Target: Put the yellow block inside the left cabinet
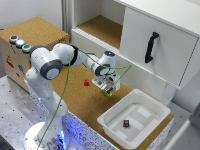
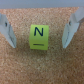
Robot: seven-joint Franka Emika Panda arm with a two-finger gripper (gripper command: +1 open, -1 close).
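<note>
The yellow block (image 2: 39, 37) is a small cube marked with a dark "N". In the wrist view it lies on the cork surface between my two fingertips (image 2: 9, 32), with a gap on each side. My gripper (image 1: 108, 89) is open and points down at the cork table in front of the cabinet. In the exterior view the block (image 1: 107, 92) shows only as a yellow speck under the fingers. The left cabinet (image 1: 102, 27) is the open white-walled compartment with a cork floor, behind and above the gripper.
A small red block (image 1: 86, 82) lies on the cork just to the exterior view's left of the gripper. A white tray (image 1: 116, 122) with a dark block (image 1: 126, 122) stands at the front right. A white door with a black handle (image 1: 151, 47) closes the right compartment. A cork-topped box with coloured buttons (image 1: 20, 43) stands at the left.
</note>
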